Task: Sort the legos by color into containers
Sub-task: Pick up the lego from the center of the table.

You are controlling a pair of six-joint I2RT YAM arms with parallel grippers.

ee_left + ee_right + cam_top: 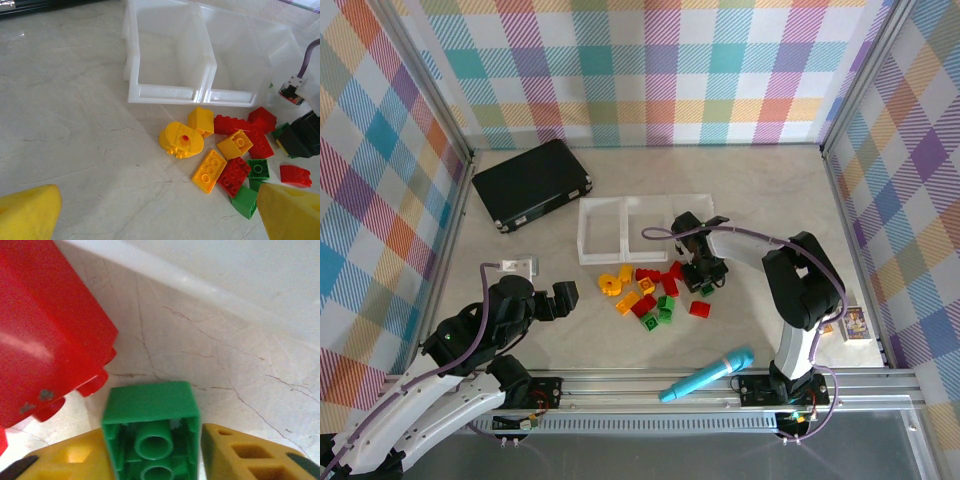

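Green brick (pixel 150 405), underside to the lens, could twist free on the lift, or catch the red brick (pixel 45 340) beside it or the containers' (pixel 601 262) rim just beyond, since the grip looks to sit near the fingertips (pixel 235 452). Right hand (pixel 704 272) is clamped on that brick at mid-tabletop, pressed to both its sides. Nearer the left edge, the left hand (pixel 555 298) hangs wide open and empty, apart from the legos (pixel 645 292).

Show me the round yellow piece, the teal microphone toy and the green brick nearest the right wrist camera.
round yellow piece (pixel 176 138): left wrist view, top face, beside the red mark.
teal microphone toy (pixel 707 376): top external view, middle of its body.
green brick (pixel 150 402): right wrist view, flat side above its hollow underside.
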